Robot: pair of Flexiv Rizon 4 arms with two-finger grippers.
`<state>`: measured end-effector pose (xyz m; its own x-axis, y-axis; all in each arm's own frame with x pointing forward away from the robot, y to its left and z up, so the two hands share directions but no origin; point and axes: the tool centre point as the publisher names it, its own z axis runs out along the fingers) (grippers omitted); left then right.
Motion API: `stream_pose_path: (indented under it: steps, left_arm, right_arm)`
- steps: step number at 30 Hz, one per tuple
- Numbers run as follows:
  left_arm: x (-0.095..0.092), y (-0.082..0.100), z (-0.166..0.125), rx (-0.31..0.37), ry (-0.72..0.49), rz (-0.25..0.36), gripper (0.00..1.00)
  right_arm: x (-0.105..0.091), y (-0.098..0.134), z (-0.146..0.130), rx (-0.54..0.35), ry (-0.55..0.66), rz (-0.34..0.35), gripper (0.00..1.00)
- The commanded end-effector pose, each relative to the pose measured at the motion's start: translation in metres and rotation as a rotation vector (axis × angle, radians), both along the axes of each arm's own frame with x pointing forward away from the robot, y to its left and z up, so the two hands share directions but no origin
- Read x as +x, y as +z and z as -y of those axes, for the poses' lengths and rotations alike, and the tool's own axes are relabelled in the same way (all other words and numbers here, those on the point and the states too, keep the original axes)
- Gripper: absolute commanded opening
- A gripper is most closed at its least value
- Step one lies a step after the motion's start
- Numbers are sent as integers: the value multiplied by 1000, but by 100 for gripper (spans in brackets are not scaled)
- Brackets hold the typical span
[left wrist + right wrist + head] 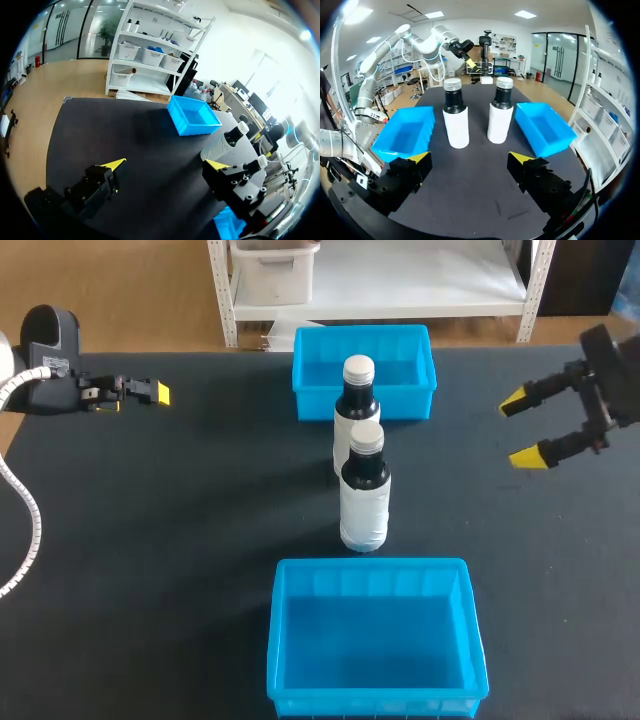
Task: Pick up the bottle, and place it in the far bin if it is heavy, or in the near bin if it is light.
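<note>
Head view: your near bottle (364,490) stands just in front of the far bottle (357,410) on the table (200,520), between far bin (362,332) and near bin (370,566). Left wrist: left jaws wide apart, empty. Right wrist: right jaws apart too, both bottles ahead.

Black left pincer (165,163), right pincer (520,430); yellow tips (526,457); white ribbed cable (28,510)

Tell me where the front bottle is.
In the head view the front bottle stands upright in the middle, between the near bin and the other bottle.
</note>
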<state>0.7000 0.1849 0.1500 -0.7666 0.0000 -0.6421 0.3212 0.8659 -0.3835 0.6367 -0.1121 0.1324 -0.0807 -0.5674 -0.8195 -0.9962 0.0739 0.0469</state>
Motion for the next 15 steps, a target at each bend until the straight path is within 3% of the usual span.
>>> stream_pose_path:
  steps: [1, 9, 15]
  left_arm:
    - [0, 0, 0, 0, 0, 0, 100]
    - [0, 0, 0, 0, 0, 0, 100]
    - [0, 0, 0, 0, 0, 0, 100]
  right_arm:
    - [2, -2, -16, -8, 39, -17, 100]
    - [-5, -2, -45, -16, -47, 41, 100]
    - [-6, -3, -63, -6, -47, 31, 100]
